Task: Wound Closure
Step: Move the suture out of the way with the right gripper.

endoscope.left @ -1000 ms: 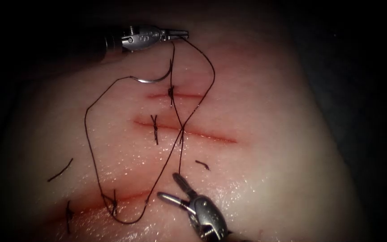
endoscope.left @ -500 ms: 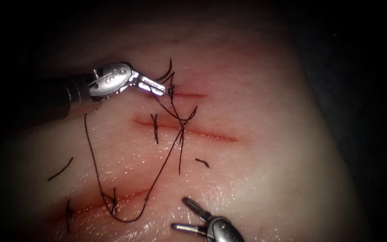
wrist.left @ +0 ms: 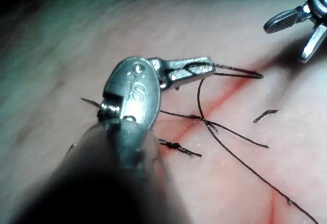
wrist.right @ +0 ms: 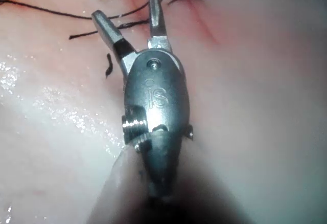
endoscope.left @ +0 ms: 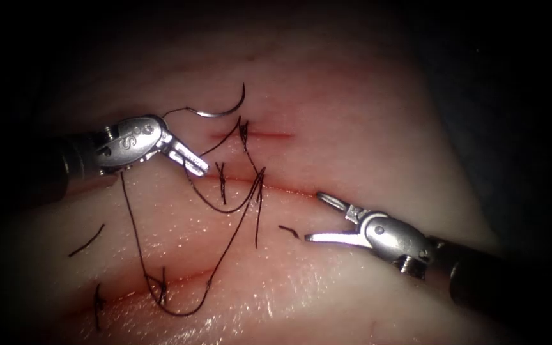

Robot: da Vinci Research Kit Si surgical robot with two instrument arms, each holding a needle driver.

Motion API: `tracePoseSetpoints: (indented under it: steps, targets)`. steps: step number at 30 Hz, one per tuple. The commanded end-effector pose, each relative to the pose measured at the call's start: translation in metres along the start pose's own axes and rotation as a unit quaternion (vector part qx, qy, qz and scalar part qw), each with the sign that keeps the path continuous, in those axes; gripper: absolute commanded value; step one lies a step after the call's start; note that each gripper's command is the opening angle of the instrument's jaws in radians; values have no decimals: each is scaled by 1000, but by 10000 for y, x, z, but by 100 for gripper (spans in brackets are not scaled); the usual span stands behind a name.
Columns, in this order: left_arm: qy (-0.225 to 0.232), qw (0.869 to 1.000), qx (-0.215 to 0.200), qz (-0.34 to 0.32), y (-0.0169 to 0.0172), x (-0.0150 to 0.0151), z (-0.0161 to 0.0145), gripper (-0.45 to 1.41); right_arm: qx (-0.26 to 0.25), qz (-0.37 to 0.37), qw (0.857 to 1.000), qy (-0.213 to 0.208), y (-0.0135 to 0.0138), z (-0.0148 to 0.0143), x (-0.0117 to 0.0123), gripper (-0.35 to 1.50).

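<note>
The pale, wet tissue (endoscope.left: 365, 128) carried several cuts, the middle cut (endoscope.left: 289, 190) crossed by dark stitches. The left tool (endoscope.left: 190, 160), jaws clamped on the thread (endoscope.left: 137, 249), sat just below the needle (endoscope.left: 222, 110), which lay free on the tissue (curve open toward 12 o'clock) at about 1 o'clock from those jaws. The right tool (endoscope.left: 319, 217), jaws apart and holding nothing, sat well off toward 4 o'clock, so the left arm was nearer.

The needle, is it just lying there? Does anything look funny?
Yes. The needle lies loose on the tissue, held by neither tool. The left tool is shut on the thread; the right tool is open, holding nothing. A cut end of thread lies nearby.
</note>
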Motion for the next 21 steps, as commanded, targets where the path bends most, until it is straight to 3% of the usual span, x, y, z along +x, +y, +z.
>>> tracePoseSetpoints:
  steps: [1,6,9,13,16,18,21]
  targets:
    - [-2,1000,1,2,-7,-4,2,-45,0,2,1000,-6,2,27,-13,121]
    - [-2,1000,1,4,-4,-5,4,-45,-10,-4,1000,-26,2,61,-33,125]
    - [-3,1000,0,3,-1,-7,5,-45,-42,-21,998,-45,12,81,-36,123]
    - [-4,1000,-1,5,3,-7,4,-45,-54,19,994,-97,17,95,-45,119]
    - [-8,1000,-2,3,7,-7,2,-45,-52,64,991,-106,18,94,-50,116]
    - [-19,1000,6,1,6,-7,-2,-45,-36,87,987,-130,10,87,-53,125]
    - [-26,1000,11,-1,4,-6,-8,-45,-14,90,986,-137,-9,73,-51,121]
